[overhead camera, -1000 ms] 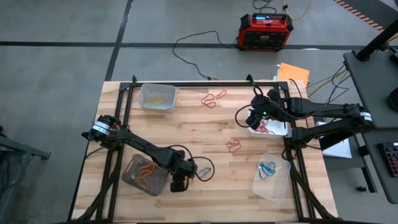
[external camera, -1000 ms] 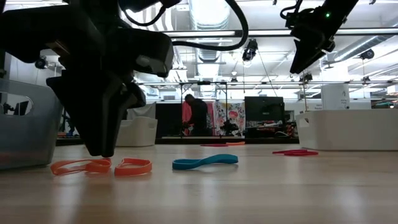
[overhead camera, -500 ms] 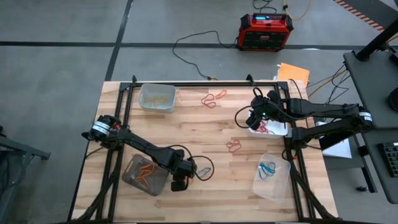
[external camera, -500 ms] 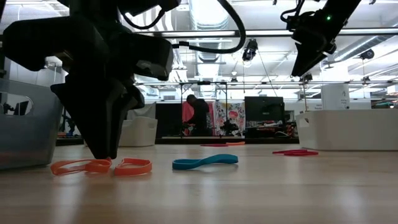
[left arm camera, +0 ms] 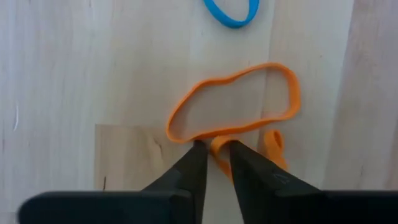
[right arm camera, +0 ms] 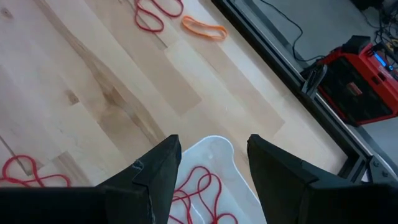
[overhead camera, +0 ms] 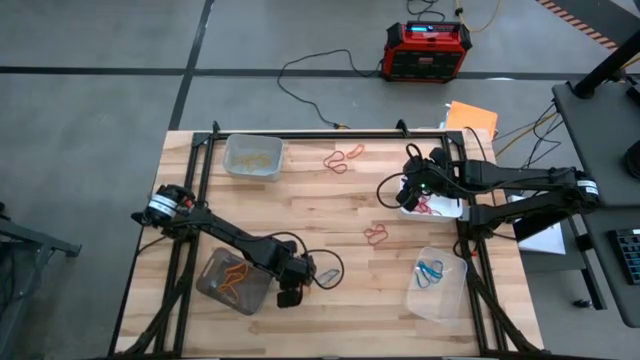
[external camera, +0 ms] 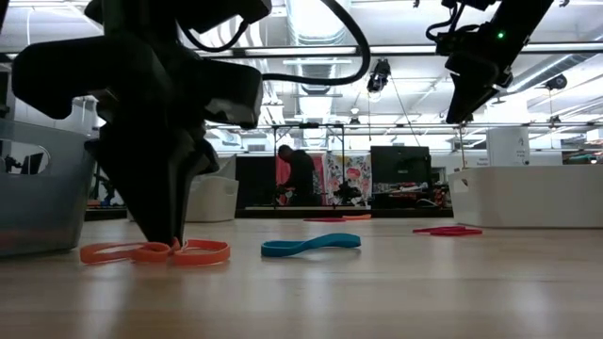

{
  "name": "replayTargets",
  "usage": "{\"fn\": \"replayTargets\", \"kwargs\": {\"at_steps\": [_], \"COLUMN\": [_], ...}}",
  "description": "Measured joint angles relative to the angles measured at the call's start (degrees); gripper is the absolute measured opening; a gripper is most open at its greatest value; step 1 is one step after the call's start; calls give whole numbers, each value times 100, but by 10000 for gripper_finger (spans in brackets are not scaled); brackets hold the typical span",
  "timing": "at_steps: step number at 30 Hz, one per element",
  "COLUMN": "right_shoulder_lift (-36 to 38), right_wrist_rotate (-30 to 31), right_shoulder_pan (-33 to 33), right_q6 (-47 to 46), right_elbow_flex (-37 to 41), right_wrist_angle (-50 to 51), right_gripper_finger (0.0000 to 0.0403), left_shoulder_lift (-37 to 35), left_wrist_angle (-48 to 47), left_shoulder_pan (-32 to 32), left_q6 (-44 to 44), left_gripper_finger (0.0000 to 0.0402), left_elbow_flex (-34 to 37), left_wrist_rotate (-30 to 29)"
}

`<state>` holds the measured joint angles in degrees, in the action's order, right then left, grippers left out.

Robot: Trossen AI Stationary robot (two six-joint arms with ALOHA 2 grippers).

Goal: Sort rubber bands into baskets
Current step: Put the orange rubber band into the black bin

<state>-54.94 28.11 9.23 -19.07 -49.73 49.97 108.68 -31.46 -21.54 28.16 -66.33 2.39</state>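
Two orange rubber bands (external camera: pixel 122 251) lie side by side near the table's front edge, one a wide loop (left arm camera: pixel 236 102). My left gripper (left arm camera: pixel 214 152) points down on them, closing on an orange strand. A blue band (external camera: pixel 311 245) lies just to the right. Four baskets stand on the table. The smoky one (overhead camera: pixel 233 281) holds orange bands, the far clear one (overhead camera: pixel 252 157) yellow, the near right clear one (overhead camera: pixel 437 283) blue and the white one (right arm camera: pixel 211 149) red. My right gripper (right arm camera: pixel 214 168) hangs open above the white basket. My left gripper is closing on a short stretch of orange band (left arm camera: pixel 217 148) between its two fingers, at the loop's near edge where the two orange bands meet. Which of the two bands it is closing on, I cannot tell. The fingers come from above, steeply down. Both bands still lie flat on the table.
Loose red and orange bands (overhead camera: pixel 343 158) lie near the far edge, and a red one (overhead camera: pixel 376 236) lies mid-table. A black frame rail runs round the table. A red-and-black box (overhead camera: pixel 427 50) with cables stands on the floor beyond.
My left gripper has tipped a little and its tips have come down onto the table between the two orange bands. The bands' inner ends have been drawn together under the tips. The right arm has stayed above the white basket.
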Motion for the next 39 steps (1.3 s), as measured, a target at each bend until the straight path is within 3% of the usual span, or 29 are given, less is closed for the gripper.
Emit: {"fn": "replayTargets", "kwargs": {"at_steps": [5, 18, 24, 29, 39], "right_shoulder_lift": [0, 2, 2, 2, 4], "right_wrist_rotate": [-1, -2, -2, -2, -2], "right_shoulder_pan": [0, 0, 0, 0, 0], "right_q6": [0, 0, 12, 15, -142], "right_elbow_flex": [4, 4, 4, 4, 4], "right_wrist_angle": [-2, -49, -73, -108, -154], "right_gripper_finger": [182, 182, 182, 182, 182], "left_shoulder_lift": [0, -2, -4, -45, -673], "left_wrist_angle": [-16, -334, -1186, -1255, -1362], "left_shoulder_pan": [4, -6, -2, -7, -17], "left_q6": [-2, -317, -405, -750, -1031], "left_gripper_finger": [6, 0, 0, 0, 0], "left_elbow_flex": [10, -373, -743, -893, -895], "left_wrist_rotate": [6, 164, -67, -293, -495]}}
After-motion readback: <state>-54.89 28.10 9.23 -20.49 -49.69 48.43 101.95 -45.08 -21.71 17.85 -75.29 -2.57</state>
